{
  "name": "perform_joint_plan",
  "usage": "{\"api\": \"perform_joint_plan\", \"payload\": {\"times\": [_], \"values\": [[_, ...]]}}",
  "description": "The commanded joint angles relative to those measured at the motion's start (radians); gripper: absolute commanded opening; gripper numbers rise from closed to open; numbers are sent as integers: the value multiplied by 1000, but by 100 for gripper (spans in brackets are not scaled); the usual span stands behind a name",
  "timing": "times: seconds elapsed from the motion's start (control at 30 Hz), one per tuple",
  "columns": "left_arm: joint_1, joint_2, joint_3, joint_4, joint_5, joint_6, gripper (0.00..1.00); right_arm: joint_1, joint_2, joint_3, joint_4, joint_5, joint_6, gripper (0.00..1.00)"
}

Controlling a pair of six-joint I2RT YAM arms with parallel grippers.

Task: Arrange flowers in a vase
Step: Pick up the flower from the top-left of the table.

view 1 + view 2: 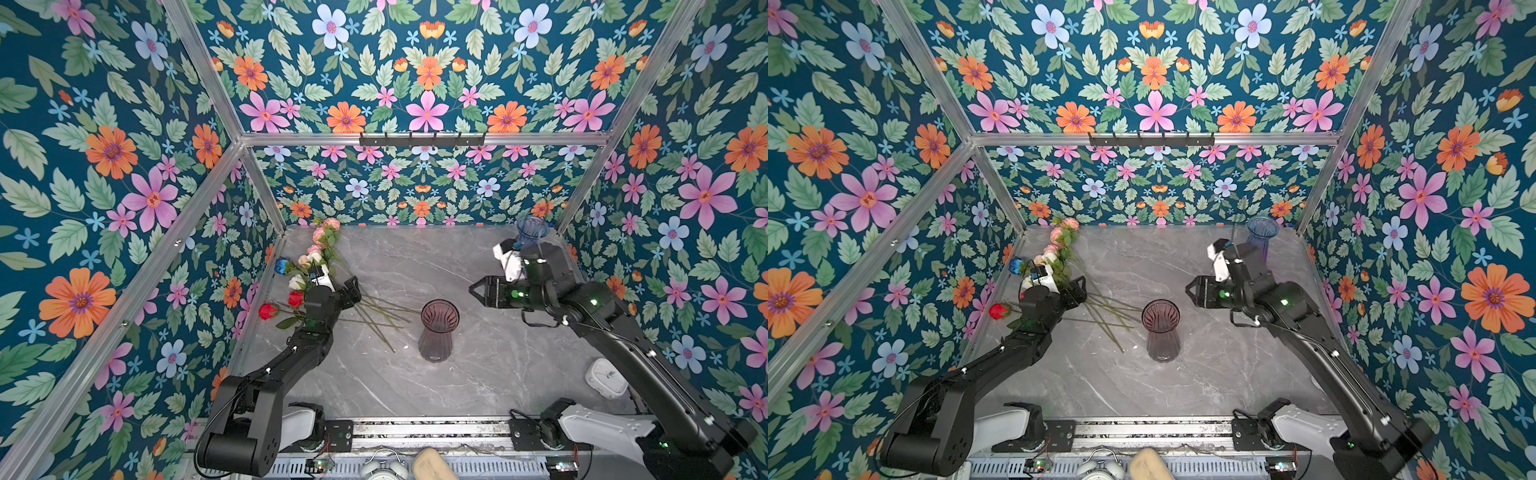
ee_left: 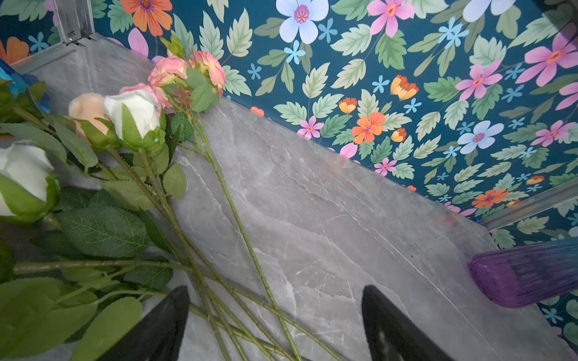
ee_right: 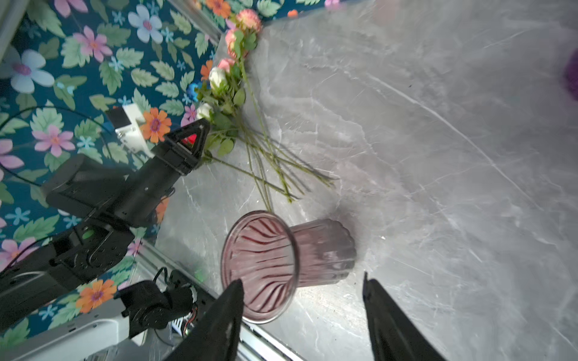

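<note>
Well, the flowers [image 1: 308, 259] lie in a loose bunch on the far left side of the grey marble table [image 1: 415, 386]. Their blooms point toward the left wall and the back corner, and the thin green stems fan out toward the middle. The left gripper [image 2: 275, 290] hangs low over those stems with its jaws spread wide (several stems cross the gap between the fingers, none of them pinched). Just right of the stem ends, near the table's middle, the ribbed mauve vase [image 1: 439, 328] stands upright. Farther right and back, the right gripper [image 3: 302, 278] points leftward, jaws parted and holding nothing, clear of the vase. Behind that arm a blue and purple vase [image 1: 532, 227] stands in the far right corner. A white clock [image 1: 606, 378] lies near the right wall.
</note>
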State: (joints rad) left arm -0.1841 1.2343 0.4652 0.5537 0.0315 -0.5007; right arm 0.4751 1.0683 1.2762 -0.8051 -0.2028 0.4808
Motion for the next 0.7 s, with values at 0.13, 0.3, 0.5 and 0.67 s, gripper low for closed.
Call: {"api": "perform_joint_plan", "payload": {"times": [0.13, 0.3, 0.5, 0.67], "values": [[107, 105, 194, -201, 112, -56, 73, -294, -145, -414, 293, -253, 148, 59], [115, 309, 444, -349, 154, -27, 66, -300, -112, -695, 551, -244, 208, 57], [115, 534, 695, -543, 103, -6, 55, -300, -28, -846, 784, -286, 268, 57], [91, 660, 820, -675, 108, 29, 48, -300, 11, -925, 882, -281, 273, 57]]}}
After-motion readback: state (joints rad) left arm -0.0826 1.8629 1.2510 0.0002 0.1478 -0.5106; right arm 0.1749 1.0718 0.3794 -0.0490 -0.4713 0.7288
